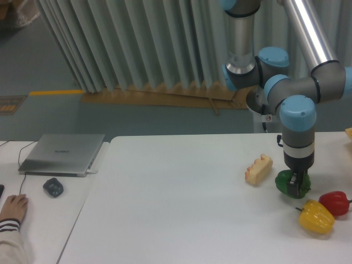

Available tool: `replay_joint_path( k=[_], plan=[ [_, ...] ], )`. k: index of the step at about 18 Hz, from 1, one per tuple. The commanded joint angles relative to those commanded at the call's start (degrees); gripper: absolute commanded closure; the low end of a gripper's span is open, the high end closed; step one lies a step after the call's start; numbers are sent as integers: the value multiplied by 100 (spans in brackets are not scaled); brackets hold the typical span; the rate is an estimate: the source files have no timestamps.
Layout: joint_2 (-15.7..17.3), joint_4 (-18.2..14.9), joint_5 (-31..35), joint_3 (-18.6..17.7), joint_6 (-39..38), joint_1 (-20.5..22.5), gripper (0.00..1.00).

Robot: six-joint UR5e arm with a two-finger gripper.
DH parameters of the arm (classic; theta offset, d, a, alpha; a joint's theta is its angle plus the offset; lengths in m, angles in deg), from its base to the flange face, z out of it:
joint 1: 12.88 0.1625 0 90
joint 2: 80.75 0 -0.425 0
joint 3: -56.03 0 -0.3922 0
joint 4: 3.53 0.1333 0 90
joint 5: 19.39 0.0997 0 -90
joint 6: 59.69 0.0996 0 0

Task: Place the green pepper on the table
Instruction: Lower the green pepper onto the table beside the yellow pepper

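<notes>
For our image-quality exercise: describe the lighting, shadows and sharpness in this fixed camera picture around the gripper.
Fixed camera: soft, even light; the table shows only faint shadows under the green pepper and the gripper; the whole frame is mildly soft, with no strong glare.
</notes>
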Motion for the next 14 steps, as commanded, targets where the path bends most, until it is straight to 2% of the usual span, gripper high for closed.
replay_joint_path(
  k=[1, 2, 6, 12, 14],
  plan=[
    [0, 17, -9, 0, 18, 0, 5],
    [9, 44, -18, 0, 35, 0, 0],
    [9, 62, -149, 9, 439, 17, 0],
    [26, 62, -211, 61, 475, 35, 0],
    [123, 44, -403, 140, 414, 35, 0]
  ],
)
